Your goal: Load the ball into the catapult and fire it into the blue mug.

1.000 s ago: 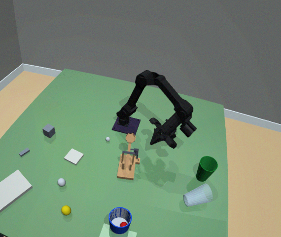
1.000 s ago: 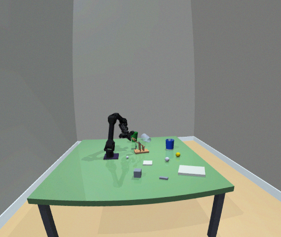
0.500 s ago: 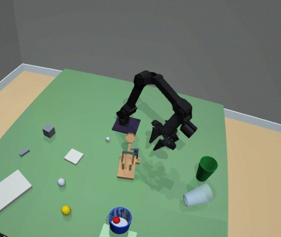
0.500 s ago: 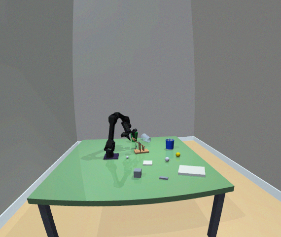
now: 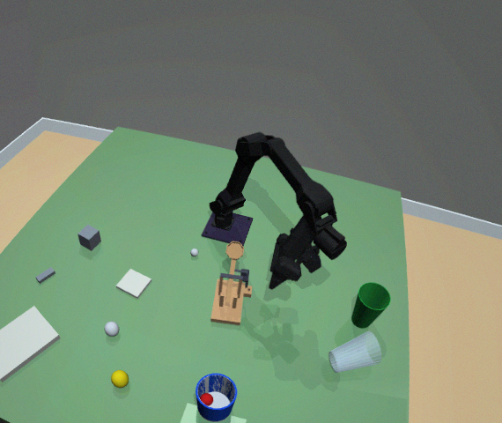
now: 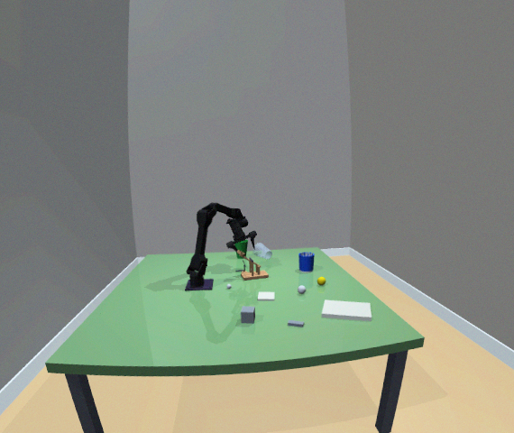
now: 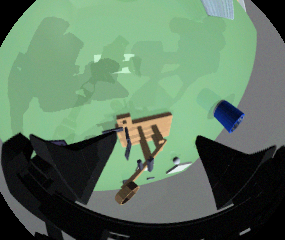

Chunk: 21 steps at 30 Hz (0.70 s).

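Note:
The red ball (image 5: 205, 399) rests inside the blue mug (image 5: 215, 412) (image 6: 306, 262) (image 7: 228, 116), against its inner wall. The mug stands upright at the front of the table in the top view. The wooden catapult (image 5: 226, 315) (image 6: 254, 275) (image 7: 159, 123) stands mid-table, with its throwing arm raised. The round cup (image 5: 234, 250) (image 7: 127, 193) at the arm's end is empty. My gripper (image 5: 293, 277) (image 7: 157, 138) is wide open with nothing between its fingers. It hangs above the table beside the catapult, on the green cup's side, not touching the catapult.
A green cup (image 5: 369, 302) stands upright, with a clear cup (image 5: 356, 352) (image 6: 262, 250) lying beside it. A yellow ball (image 5: 120, 378), a grey ball (image 5: 111, 329), a small white ball (image 5: 194, 252), white slabs (image 5: 18, 342) (image 5: 134, 283), a grey cube (image 5: 89, 237) and a grey bar (image 5: 45, 275) lie across the table.

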### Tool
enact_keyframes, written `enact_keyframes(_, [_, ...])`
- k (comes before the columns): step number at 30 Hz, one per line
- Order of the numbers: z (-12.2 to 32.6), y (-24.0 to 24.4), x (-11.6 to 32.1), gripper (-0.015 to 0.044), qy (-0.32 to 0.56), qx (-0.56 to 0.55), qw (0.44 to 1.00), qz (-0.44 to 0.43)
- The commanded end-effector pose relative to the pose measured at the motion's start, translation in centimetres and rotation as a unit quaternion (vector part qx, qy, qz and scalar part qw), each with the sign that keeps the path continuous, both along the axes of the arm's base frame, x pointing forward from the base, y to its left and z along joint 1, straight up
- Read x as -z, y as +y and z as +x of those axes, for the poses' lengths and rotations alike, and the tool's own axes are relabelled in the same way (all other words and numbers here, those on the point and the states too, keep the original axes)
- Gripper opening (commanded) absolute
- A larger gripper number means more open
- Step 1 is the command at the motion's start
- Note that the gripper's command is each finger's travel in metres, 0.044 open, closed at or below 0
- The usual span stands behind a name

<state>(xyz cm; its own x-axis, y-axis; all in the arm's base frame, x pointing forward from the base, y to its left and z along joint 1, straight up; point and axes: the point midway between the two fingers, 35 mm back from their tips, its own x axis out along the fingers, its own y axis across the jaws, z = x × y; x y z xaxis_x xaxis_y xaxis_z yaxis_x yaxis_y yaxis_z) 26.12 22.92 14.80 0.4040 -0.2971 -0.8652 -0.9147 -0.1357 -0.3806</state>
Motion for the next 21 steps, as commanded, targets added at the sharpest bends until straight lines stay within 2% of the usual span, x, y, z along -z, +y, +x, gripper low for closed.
enact_keyframes(1, [1.8, 0.1, -1.0, 0.044, -0.021, 0.048, 0.997, 0.054])
enact_keyframes(11, [6.1, -0.3, -2.6, 0.044, -0.061, 0.162, 0.97, 0.168])
enact_keyframes(21, [10.8, -1.5, -4.8, 0.044, -0.103, 0.269, 0.916, 0.281])
